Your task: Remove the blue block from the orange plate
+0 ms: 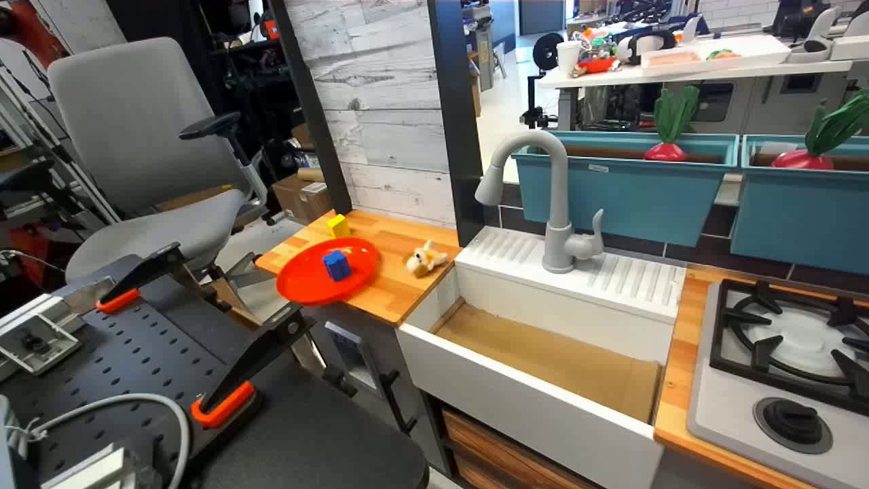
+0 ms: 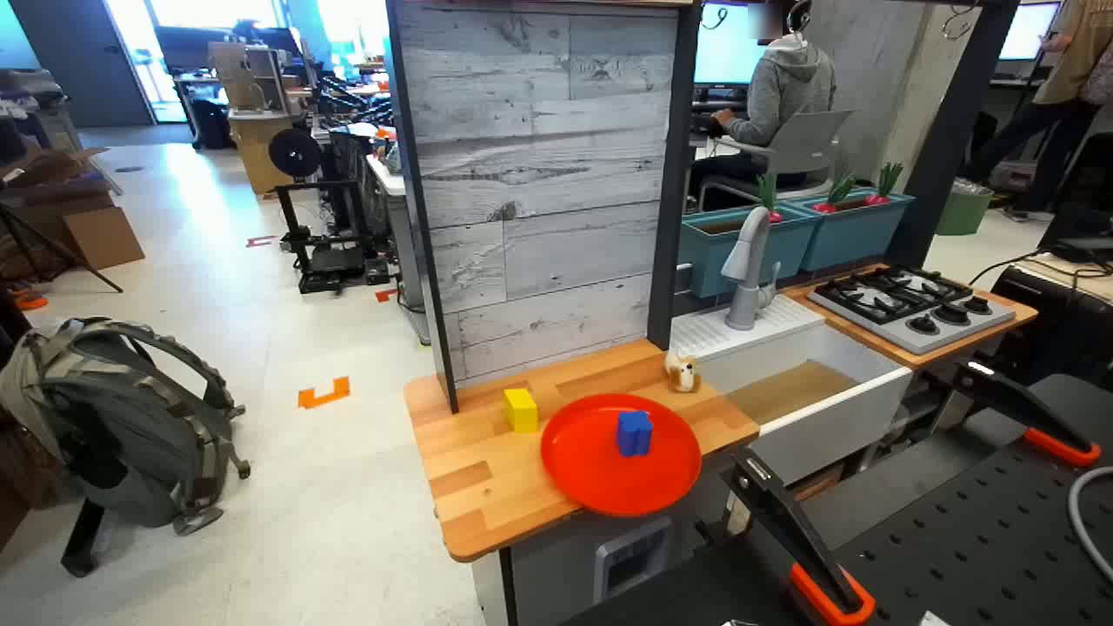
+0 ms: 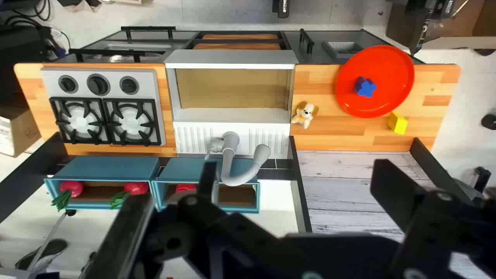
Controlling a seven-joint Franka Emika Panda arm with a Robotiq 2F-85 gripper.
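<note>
Pale planks point(image 2: 539, 174) rise behind the wooden surface point(image 2: 500, 500) I am watching from afar, and at the left of an exterior view I see light floor point(image 2: 322, 487) with a backpack point(image 2: 130, 426) on it. On that surface lies the orange plate point(image 2: 591, 487), its rim jutting past the front edge. My blue block point(image 2: 635, 433) is on the plate, a little off its centre; at the upper right of the wrist view its top reads to me as flower-shaped. Just beside the plate sits a yellow block point(image 3: 398, 123), though I can't tell whether the two touch. Between the plate and the white sink point(image 1: 529, 418) is a small toy animal point(image 1: 426, 259). Brown sheeting point(image 1: 550, 360) covers the sink's bottom, a grey tap point(image 1: 559, 190) stands behind it, and I have the stove point(image 3: 102, 107) at the left of the wrist view. Along the bottom of that same view shows my claw point(image 3: 298, 174), its two dark fingers point(image 3: 393, 190) spread wide, one near the lower centre and one at the lower right, well apart from the blue block.
</note>
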